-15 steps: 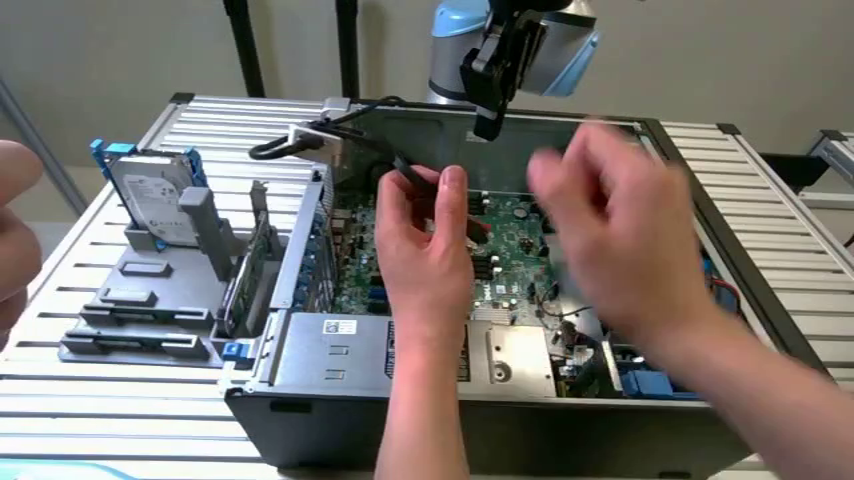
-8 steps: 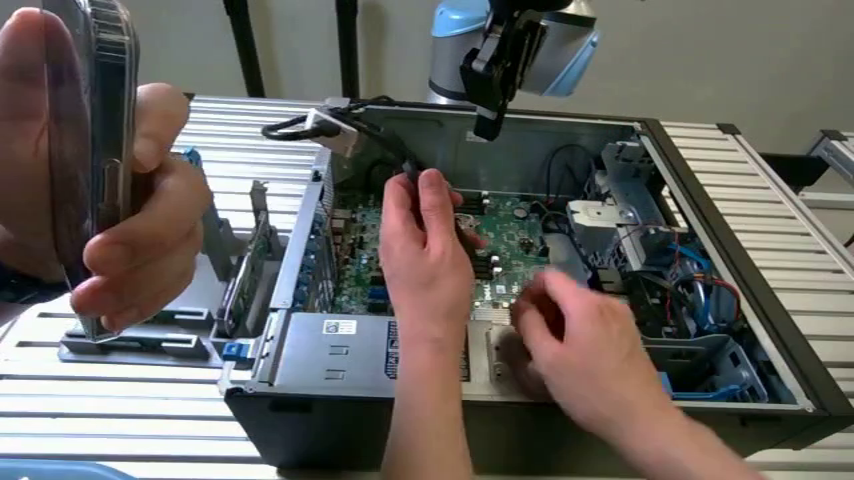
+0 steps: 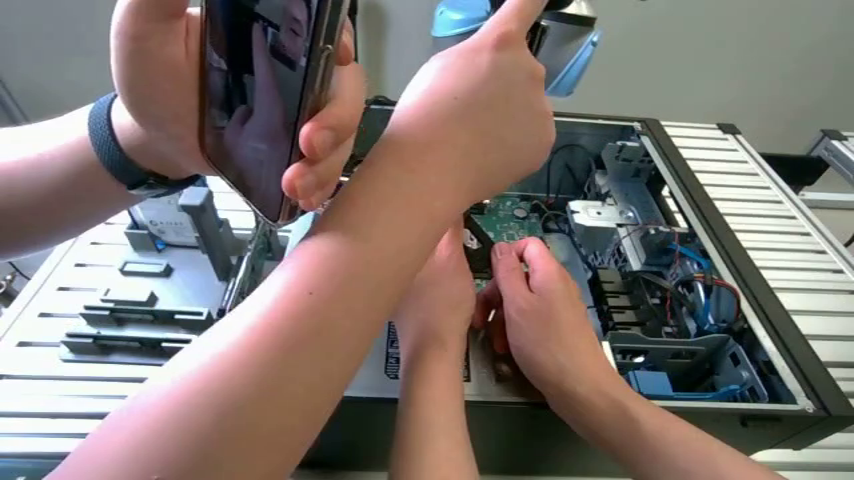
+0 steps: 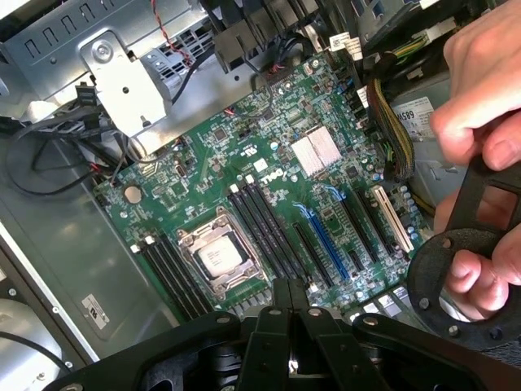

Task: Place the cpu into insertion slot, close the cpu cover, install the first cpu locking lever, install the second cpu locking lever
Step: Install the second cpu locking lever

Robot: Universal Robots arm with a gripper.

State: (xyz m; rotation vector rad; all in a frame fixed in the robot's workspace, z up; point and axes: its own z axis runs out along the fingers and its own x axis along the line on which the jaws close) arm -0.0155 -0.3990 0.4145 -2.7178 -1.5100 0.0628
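Cpu (image 4: pixel 218 258) seated in insertion slot (image 4: pixel 220 262) on green board (image 4: pixel 269 175), fingers (image 4: pixel 291 308) closed on nothing, person's hands (image 3: pixel 534 300) reaching into computer case (image 3: pixel 694 250), phone (image 3: pixel 267 90) blocking exterior view.

The gripper (image 4: pixel 291 308) is matte black, with two slim fingers and round-headed screws on its linkages.

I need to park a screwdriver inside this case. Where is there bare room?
Free: the grey case floor beside the green board. Crowded: the board itself, the cables past it, and the corner where hands hold a black part.
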